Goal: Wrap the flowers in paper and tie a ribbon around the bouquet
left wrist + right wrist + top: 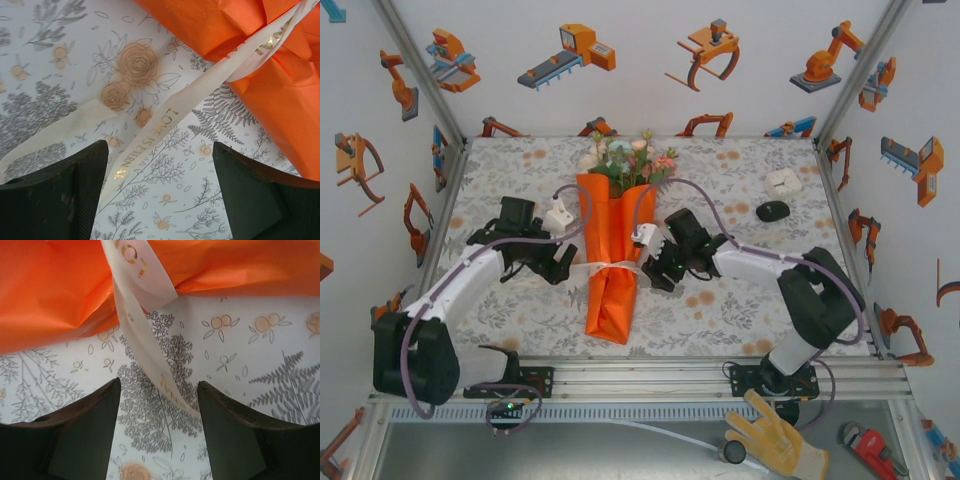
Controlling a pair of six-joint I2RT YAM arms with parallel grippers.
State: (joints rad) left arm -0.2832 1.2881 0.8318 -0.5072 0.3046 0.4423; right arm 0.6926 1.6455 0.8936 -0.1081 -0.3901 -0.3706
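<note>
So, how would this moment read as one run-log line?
orange paper-cone bouquet: lying on table | narrow cream ribbon: around its middle, ends loose | left tool: open | right tool: closing

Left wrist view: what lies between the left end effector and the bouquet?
The ribbon lies on the tablecloth, running from the open left end effector to the bouquet; the left wrist view shows it.

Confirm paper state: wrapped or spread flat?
Wrapped. The paper forms a cone round the flowers, pinched in mid-length by the ribbon.
</note>
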